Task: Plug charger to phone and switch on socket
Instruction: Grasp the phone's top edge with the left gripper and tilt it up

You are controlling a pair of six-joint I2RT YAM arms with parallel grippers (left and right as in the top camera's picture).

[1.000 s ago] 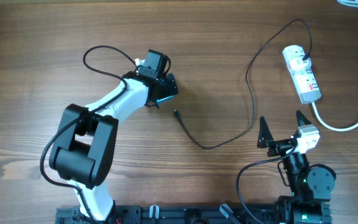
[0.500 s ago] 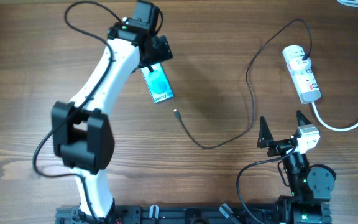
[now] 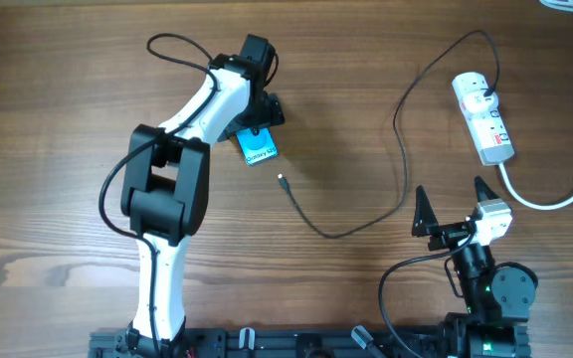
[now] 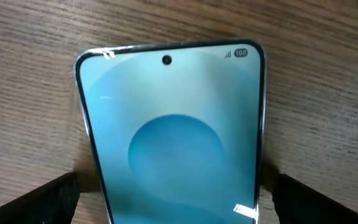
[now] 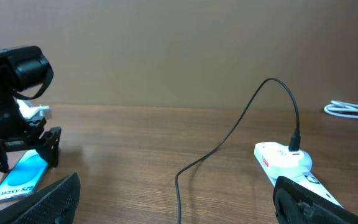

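Left tool [image 4: 174, 186]: spread wide and holding nothing; its fingers [image 4: 48, 202] stand either side of the phone, clear of both long edges.
Phone [image 4: 173, 124]: flat on the counter [image 4: 30, 74], screen up and lit, directly under the left tool and between its fingers.
Phone handling: likely stiff, smooth and slippery, with a glass face that could crack. Clamp it across the long edges, never on the screen. It may skid on the wood if pushed from one side.
Plug [image 3: 282, 180]: silvery tip lying free just beyond the phone's text end, near the left tool but not touching the phone.
Cable [image 3: 403, 149]: thin, black and slack, looping from the plug away towards the right tool's side.
Cable handling: probably light and limp. Pinch the firm part right behind the plug, since a hold further back would let the tip droop.
Right tool [image 3: 454, 206]: wide open and empty, well apart from the phone, with the cable passing beside it.
Socket [image 3: 483, 129]: beyond the right tool, with the adapter [image 3: 487, 96] plugged in. The switch position is too small to tell.
Cord [image 3: 555, 204]: thick and white, leaving the socket's near end.
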